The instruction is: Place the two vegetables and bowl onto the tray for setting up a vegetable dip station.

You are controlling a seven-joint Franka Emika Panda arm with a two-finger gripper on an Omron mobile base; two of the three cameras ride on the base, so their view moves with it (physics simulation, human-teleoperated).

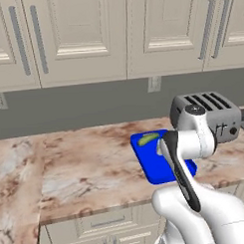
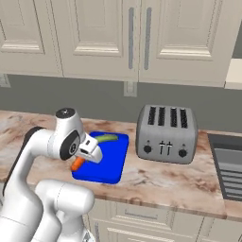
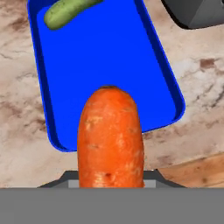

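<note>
Here the pincer (image 2: 85,158) grips the carrot (image 3: 110,138) over the near edge of the tray (image 3: 109,57), its long axis pointing along the tray toward the cucumber (image 3: 65,11) at the far end. The hand view shows that alignment; the right base view adds the toaster (image 2: 166,133) on the worktop (image 2: 179,182).

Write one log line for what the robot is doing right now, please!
stage: carrying carrot over tray | gripper: shut on carrot | cucumber: on tray, far end | toaster: beside tray
</note>
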